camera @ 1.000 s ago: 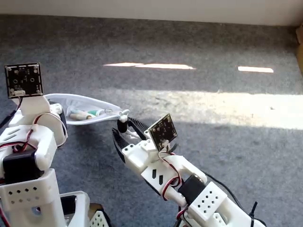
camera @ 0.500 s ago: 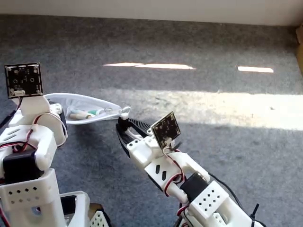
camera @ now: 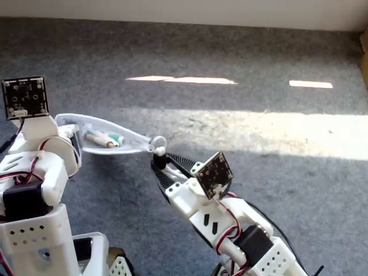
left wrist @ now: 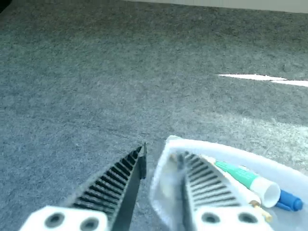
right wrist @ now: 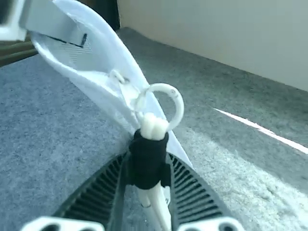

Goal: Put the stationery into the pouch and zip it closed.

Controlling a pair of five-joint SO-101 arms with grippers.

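A white pouch (camera: 123,148) hangs stretched above the carpet between my two grippers. Inside it lie pens (camera: 103,138), one with a green barrel (left wrist: 245,178). My left gripper (left wrist: 161,154) is opening around the pouch's end (left wrist: 166,178), one finger inside the rim and one outside. At the opposite end, my right gripper (camera: 162,165) is shut on the black zipper pull (right wrist: 148,154), which carries a white cord and ring (right wrist: 163,103). The pouch mouth (right wrist: 96,62) narrows toward that pull and is still parted over the pens.
Grey carpet (camera: 259,86) spreads all around, with sunlit bands (camera: 247,132) across its middle. A pale wall (camera: 190,11) runs along the far edge. A brown object (camera: 364,57) sits at the right border.
My right gripper has drawn the zipper pull to the right, away from the left arm. The pouch has stretched longer and its mouth has narrowed. The left arm shifted slightly.
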